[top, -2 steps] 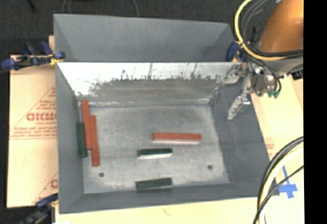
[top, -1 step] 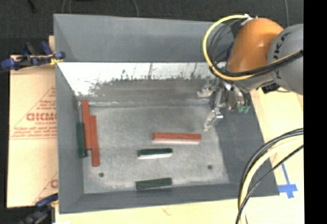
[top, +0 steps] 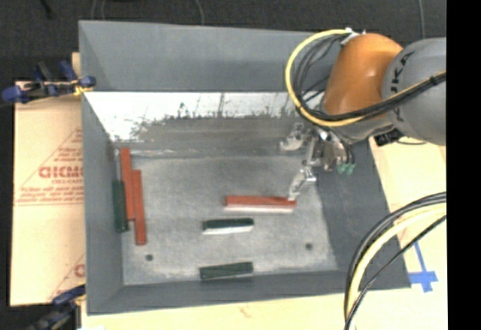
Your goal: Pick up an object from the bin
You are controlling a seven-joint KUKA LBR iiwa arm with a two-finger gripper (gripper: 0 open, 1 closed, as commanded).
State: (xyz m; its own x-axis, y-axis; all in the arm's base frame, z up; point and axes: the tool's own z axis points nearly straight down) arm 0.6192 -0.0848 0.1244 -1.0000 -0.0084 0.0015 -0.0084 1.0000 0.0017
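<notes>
My gripper [top: 297, 165] hangs at the right side of the bin, fingers spread apart and nothing between them. One fingertip [top: 301, 186] reaches down to the right end of a flat red stick [top: 259, 203] lying crosswise on the bin floor; whether it touches is unclear. The other fingertip [top: 290, 143] stands nearer the back wall. Just in front of the red stick lies a short white and dark green stick [top: 228, 225].
A dark green stick [top: 225, 271] lies by the front wall. Along the left wall two long red sticks [top: 134, 197] and a dark green stick [top: 119, 206] lie side by side. The arm's orange cover and cables hang over the bin's right rim.
</notes>
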